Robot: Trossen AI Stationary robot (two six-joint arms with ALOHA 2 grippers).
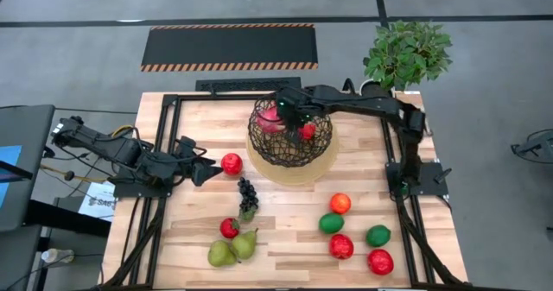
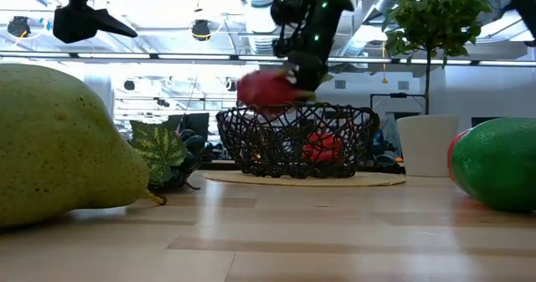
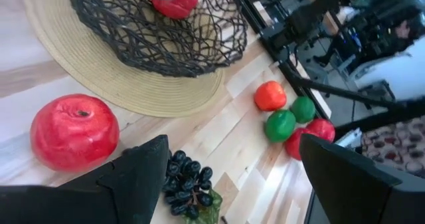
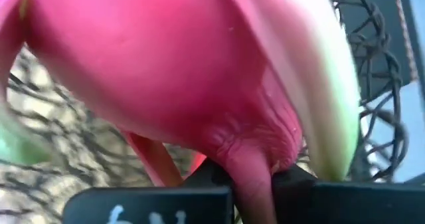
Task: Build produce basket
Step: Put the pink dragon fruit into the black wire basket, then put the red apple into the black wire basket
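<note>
The dark wire basket (image 1: 259,146) stands on its tan round base (image 1: 321,168) at the table's far middle, with a red pepper (image 1: 308,131) inside. My right gripper (image 1: 285,114) is over the basket, shut on the pink dragon fruit (image 1: 270,118). My left gripper (image 1: 212,168) hovers open above the table's left. A red apple (image 1: 232,163) is just beyond its tips, and dark grapes (image 3: 189,184) lie below and between its fingers. Two green pears (image 1: 232,249) and a small red fruit (image 1: 228,228) rest near the front edge. My right gripper pinches the dragon fruit by a narrow pink end (image 4: 255,177), which sits between the two fingers (image 4: 153,204). The fingers reach down from above. The fruit (image 2: 266,89) is lifted clear and sits just above the basket's rim (image 2: 293,110).
An orange (image 1: 340,203), two green round fruits (image 1: 331,223) and two red ones (image 1: 341,246) lie on the table's near right. A potted plant (image 1: 406,53) stands at the far right corner. Bare wood lies between the grapes and the orange.
</note>
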